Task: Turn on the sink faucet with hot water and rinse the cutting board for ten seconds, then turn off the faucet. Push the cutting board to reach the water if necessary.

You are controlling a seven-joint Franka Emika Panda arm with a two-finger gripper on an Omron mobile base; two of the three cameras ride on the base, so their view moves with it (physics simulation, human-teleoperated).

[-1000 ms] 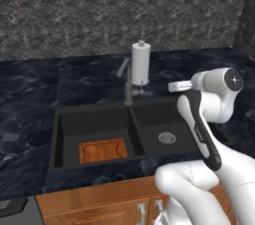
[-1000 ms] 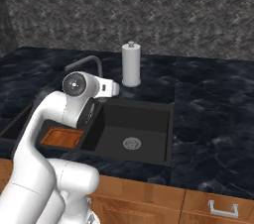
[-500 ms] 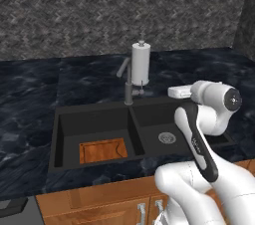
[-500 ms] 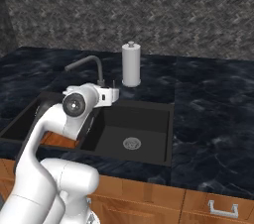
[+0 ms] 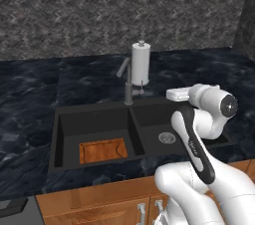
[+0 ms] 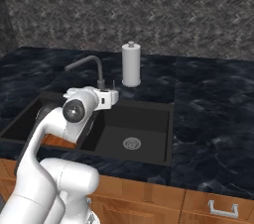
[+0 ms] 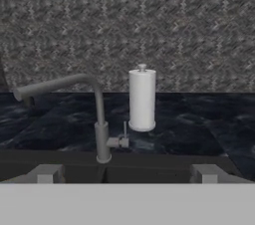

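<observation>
Dark grey faucet point(image 7: 101, 134) ahead of spread fingers point(image 7: 201, 173), seemingly untouched.

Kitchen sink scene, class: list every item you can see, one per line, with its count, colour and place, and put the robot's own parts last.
sink faucet: one, dark grey, behind the sink's centre divider, spout angled over the left basin, no water running.
paper towel roll: one, white, upright on the counter just behind the faucet.
sink: one, black, double basin, set into the counter.
cutting board: one, reddish-brown, flat on the floor of the left basin.
drain: one, silver, round, in the right basin.
counter: one, dark marbled.
cabinet fronts: brown wood, below the counter.
gripper: one, open, holding nothing, facing the faucet.
</observation>
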